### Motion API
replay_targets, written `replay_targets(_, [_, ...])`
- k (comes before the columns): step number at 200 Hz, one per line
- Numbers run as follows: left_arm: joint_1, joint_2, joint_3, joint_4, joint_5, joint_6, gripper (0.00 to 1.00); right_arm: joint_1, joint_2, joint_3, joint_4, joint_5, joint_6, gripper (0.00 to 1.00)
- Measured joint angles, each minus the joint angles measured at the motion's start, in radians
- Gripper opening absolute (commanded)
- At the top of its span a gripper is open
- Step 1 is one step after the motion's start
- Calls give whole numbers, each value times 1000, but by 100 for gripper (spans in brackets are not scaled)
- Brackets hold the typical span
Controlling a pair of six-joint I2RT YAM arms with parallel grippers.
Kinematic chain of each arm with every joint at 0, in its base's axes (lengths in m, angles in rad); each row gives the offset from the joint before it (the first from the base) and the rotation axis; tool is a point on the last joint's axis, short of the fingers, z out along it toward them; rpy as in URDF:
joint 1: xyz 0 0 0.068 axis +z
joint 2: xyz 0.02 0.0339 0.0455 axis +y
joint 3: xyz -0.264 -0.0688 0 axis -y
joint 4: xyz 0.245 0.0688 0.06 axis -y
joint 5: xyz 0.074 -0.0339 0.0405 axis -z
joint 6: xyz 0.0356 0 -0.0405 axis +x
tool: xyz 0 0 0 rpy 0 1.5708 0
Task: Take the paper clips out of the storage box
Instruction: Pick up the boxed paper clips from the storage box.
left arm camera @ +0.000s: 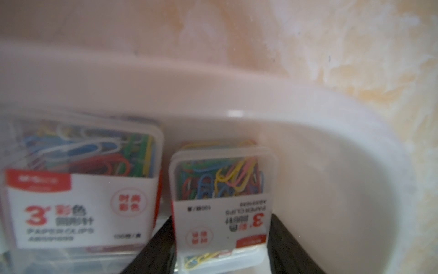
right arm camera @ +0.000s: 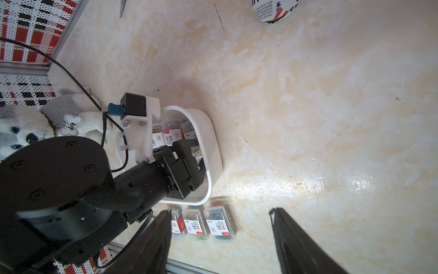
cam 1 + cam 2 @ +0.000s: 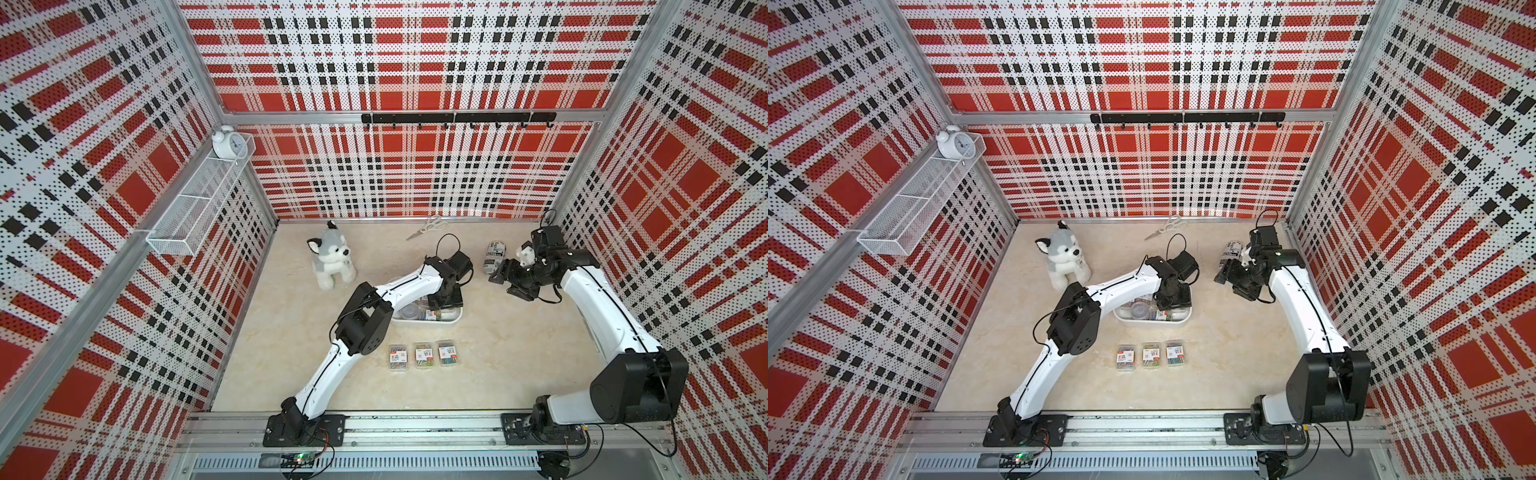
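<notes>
Clear paper-clip case is sitting against the wall at the 3 o'clock end of the white storage box; judged light, rigid and slick-sided, its lid liable to pop under a hard squeeze; taking it across the narrow flanks is advised. Left gripper is straddling those flanks, jaws still part open; right gripper is hanging wide and empty at the box's 2 o'clock.
</notes>
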Motion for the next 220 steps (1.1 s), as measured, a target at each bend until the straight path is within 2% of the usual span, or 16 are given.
replay_targets(59, [-1,0,6,-13,-11,0,57,0,16,0,0,0,0,72])
replay_targets(134, [-1,5,71,-55,-35,3,57,0,22,0,0,-2,0,71])
replay_targets(220, [1,1,75,-72,-45,7,57,0,31,0,1,-13,0,71])
